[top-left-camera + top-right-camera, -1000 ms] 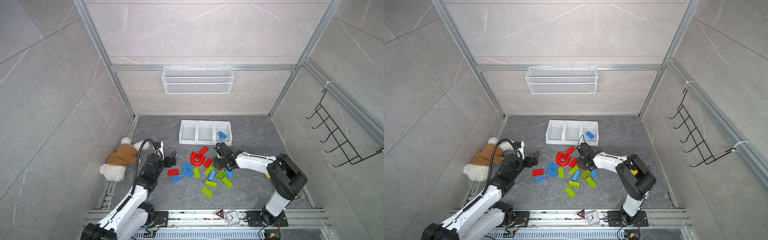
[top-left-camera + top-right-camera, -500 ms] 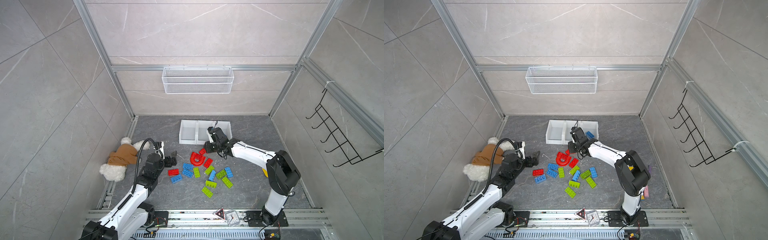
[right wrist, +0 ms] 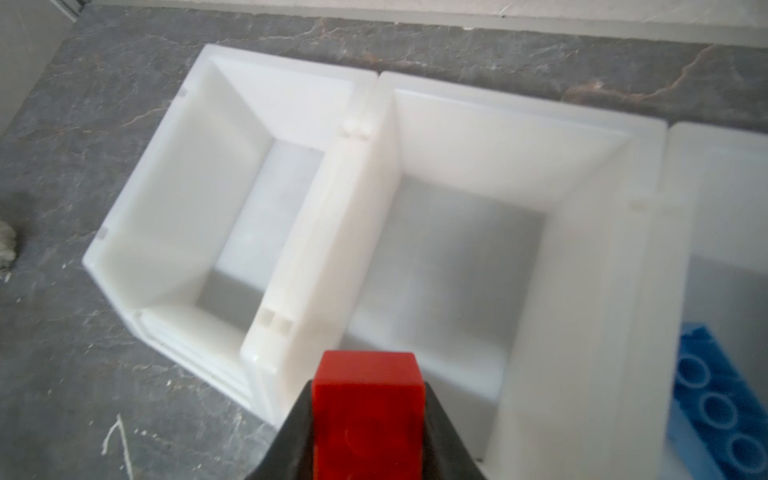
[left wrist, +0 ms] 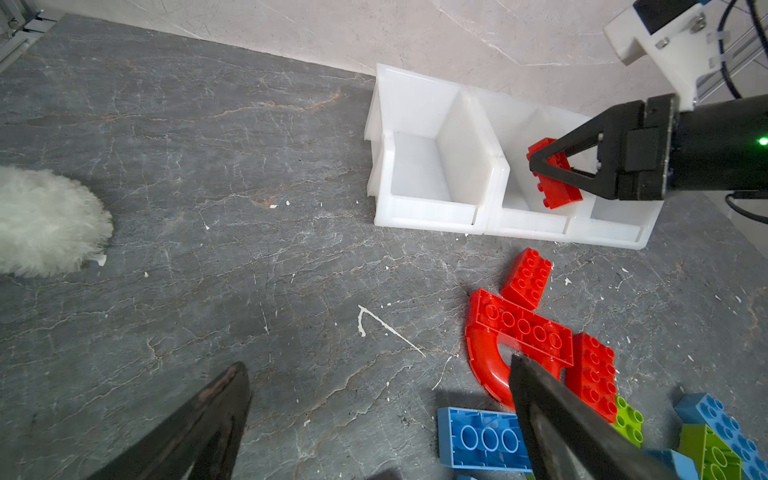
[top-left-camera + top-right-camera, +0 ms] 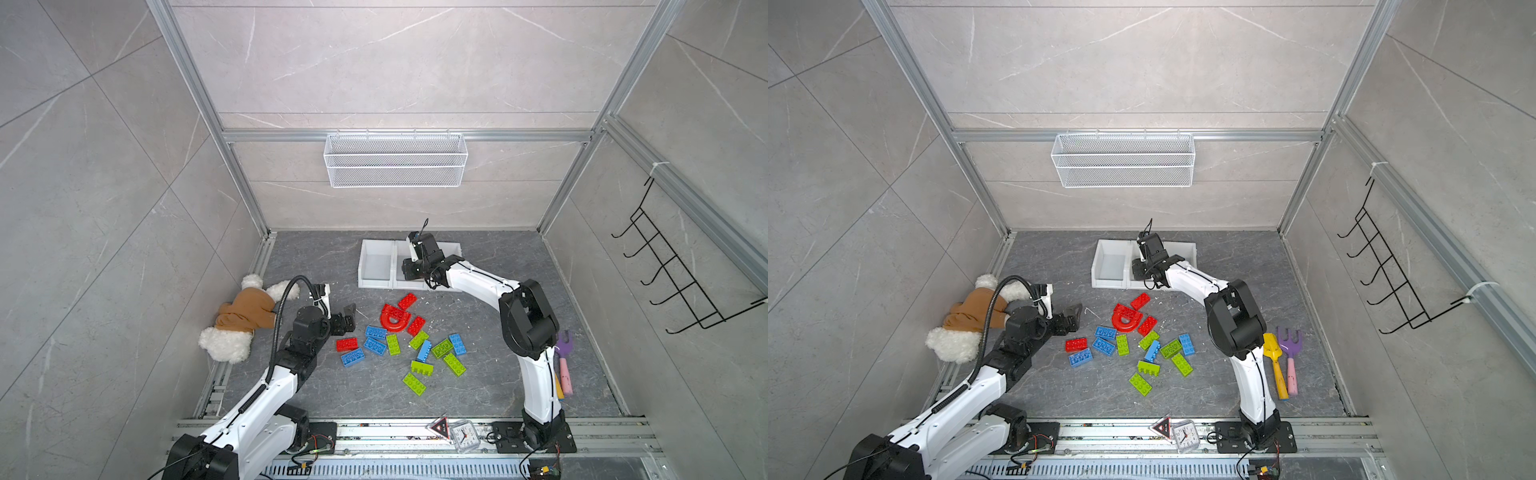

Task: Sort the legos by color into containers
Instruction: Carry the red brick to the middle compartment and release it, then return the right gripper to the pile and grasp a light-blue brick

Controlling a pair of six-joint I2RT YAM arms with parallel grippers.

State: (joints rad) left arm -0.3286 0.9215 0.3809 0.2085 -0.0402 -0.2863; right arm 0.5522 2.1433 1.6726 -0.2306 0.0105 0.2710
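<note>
Right gripper (image 4: pixel 536 164): I see it pinching a red brick (image 4: pixel 555 183).
Red brick: it hangs at the gripper's tip, over the front of the middle bin (image 3: pixel 469 137).
Left gripper (image 4: pixel 378 365): spread wide, holding nothing.
Loose bricks (image 5: pixel 399 340): on the floor, just beside my left gripper.

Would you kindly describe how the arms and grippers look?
The left arm and right arm have white links and black joints. A ribbed black cable arcs over the left. The left gripper and right gripper are black with tapering fingers; a green light marks the right wrist.
</note>
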